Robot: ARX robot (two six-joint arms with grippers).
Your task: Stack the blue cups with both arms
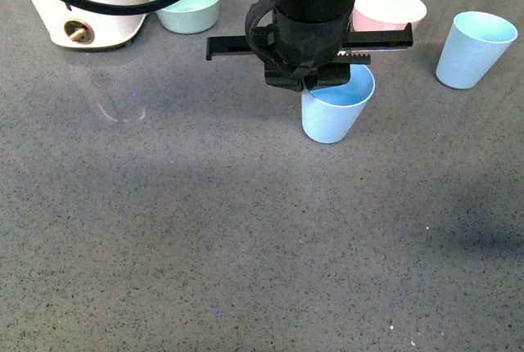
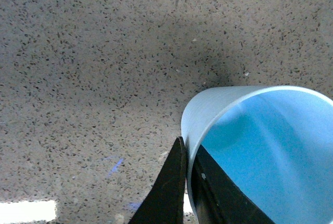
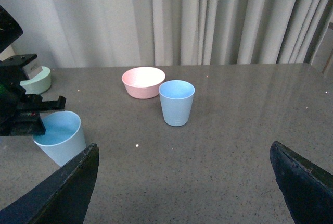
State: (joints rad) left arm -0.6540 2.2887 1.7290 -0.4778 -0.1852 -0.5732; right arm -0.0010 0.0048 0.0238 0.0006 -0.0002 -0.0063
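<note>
My left gripper [image 1: 315,82] is shut on the rim of a light-blue cup [image 1: 336,113] near the middle of the grey table; its base seems to rest on the surface. In the left wrist view the two black fingers [image 2: 171,187] pinch the wall of this blue cup [image 2: 260,151], one inside and one outside. A second blue cup [image 1: 474,48] stands upright at the far right, also seen in the right wrist view as the blue cup [image 3: 177,102] in front of the pink bowl. My right gripper [image 3: 184,182] is open, well short of it, with nothing between its fingers.
A pink bowl [image 1: 388,8] sits just behind the held cup, and a green bowl [image 1: 187,4] stands at the back left next to a white appliance [image 1: 90,0]. A black cable [image 1: 123,4] arcs over the appliance. Curtains [image 3: 234,21] hang behind the table.
</note>
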